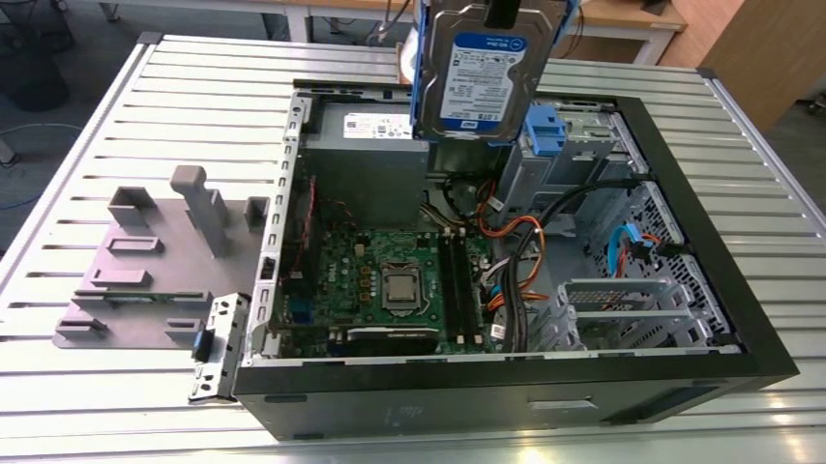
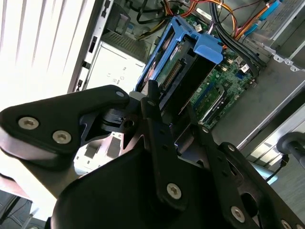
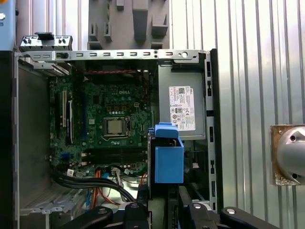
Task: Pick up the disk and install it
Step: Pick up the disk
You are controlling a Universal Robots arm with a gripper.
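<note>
Silver metal makes up the body of the disk, a flat rectangular drive. The broad face turned toward the exterior view carries a white label with a blue band across its top. A blue plastic bracket runs around its edges, thin along the long sides. In the second wrist view the drive's other face shows a dark circuit board with a row of connector pins, framed by the same blue plastic.

The disk hangs upright in the air, held by its top edge, over the far end of the open computer case. It touches nothing inside the case. In the exterior view it sits in front of the grey power supply and just left of the blue-latched drive cage.

The gripper is clamped on the disk, with its black fingers pressed against the drive's two sides.

Below, the case lies on its side on a slatted metal table. It shows a green motherboard and orange and black cables running to the right of the board. A grey fixture plate with raised blocks lies on the table at the exterior view's left, apart from the case.
</note>
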